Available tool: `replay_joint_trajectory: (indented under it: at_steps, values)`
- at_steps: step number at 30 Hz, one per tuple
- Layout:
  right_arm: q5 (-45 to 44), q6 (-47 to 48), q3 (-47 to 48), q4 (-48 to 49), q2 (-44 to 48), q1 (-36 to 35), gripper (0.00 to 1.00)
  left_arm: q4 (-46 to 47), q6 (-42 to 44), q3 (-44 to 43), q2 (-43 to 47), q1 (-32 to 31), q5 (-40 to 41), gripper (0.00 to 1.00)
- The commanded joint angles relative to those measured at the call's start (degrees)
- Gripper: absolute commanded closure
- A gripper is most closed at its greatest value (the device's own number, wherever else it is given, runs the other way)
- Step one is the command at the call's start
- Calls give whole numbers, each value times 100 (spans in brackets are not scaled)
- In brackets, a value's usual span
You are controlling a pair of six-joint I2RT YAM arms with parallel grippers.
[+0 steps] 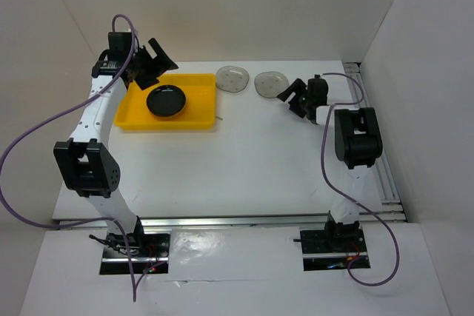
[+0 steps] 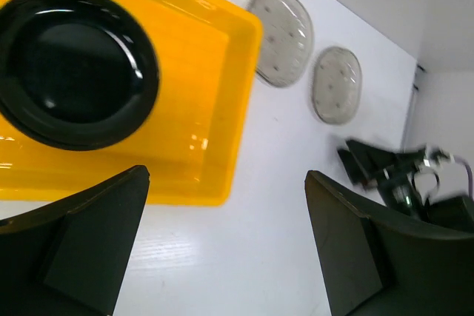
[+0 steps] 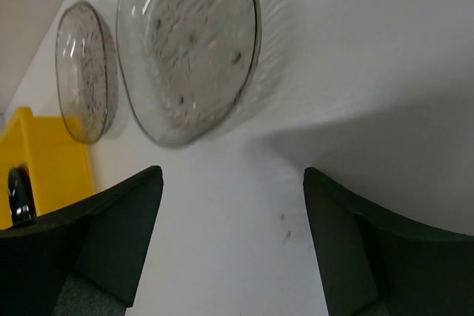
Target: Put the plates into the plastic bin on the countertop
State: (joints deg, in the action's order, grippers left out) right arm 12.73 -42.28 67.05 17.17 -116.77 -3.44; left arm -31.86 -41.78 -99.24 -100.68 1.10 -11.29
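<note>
The yellow plastic bin (image 1: 133, 118) sits at the back left of the white countertop (image 1: 244, 160). A glossy black plate (image 1: 166, 100) lies inside it. Two translucent grey plates (image 1: 232, 79) (image 1: 270, 83) lie side by side on the countertop right of the bin. My left gripper (image 1: 155, 66) is open and empty above the bin's back left corner. My right gripper (image 1: 290, 100) is open and empty, just right of the nearer grey plate (image 3: 189, 49). No orange or lime green plates show in any view.
White walls close in the countertop at the back and on both sides. A metal rail (image 1: 385, 175) runs along the right edge. The left wrist view shows the bin (image 2: 200, 72), the black plate (image 2: 78, 68) and both grey plates (image 2: 283, 35) (image 2: 336, 84).
</note>
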Motion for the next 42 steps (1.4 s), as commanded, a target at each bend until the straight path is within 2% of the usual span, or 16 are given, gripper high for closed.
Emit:
replay_joint_trajectory:
  at_steps: [1,8,13,16,19,20,23,25,26,28,30,31,33,37,39,42]
  values:
    - [-437,-26,677,-651,-617,63,17,-592,355,-578,102,-40,-356,0]
    - [-860,-131,1485,-1364,-1487,63,51,-734,355,-807,-127,-93,-584,0]
    - [-1071,-131,1917,-1787,-1788,63,66,-734,424,-807,-57,-93,-646,0]
    - [-1124,-253,2049,-1849,-1849,63,69,-673,478,-755,-4,-93,-760,0]
    - [-1124,-404,2119,-1901,-1902,116,84,-620,601,-755,-4,-154,-918,0]
    - [-1124,-586,2120,-1980,-1902,116,100,-542,792,-755,-56,-215,-1023,0]
    - [-1256,-982,1770,-1920,-1605,168,100,-479,1048,-816,-188,-382,-1664,0]
    - [-1605,-1202,1279,-1675,-912,168,100,-418,1242,-816,-258,-567,-1920,0]
    - [-1720,-1290,667,-1325,-604,168,100,-366,1242,-764,-259,-637,-2086,0]
    - [-2167,-1362,145,-1111,371,3,100,160,1243,-510,-207,-743,-2359,0]
    - [-2345,-917,-454,-943,943,-182,100,660,1068,8,-92,-796,-3035,0]
    - [-2606,-765,-569,-943,1468,-401,100,1177,884,175,-92,-796,-3211,0]
    - [-2776,-354,-1060,-962,1980,-683,100,1514,716,510,-92,-857,-3406,0]
    - [-2234,27,-2019,-294,3298,-1237,100,1577,838,511,-241,-1226,-3284,0]
    - [-1635,79,-2213,-74,3511,-1378,100,1577,908,511,-381,-1384,-3196,0]
    - [-1441,141,-1969,-275,3582,-1729,100,1577,1013,511,-645,-1692,-2951,0]
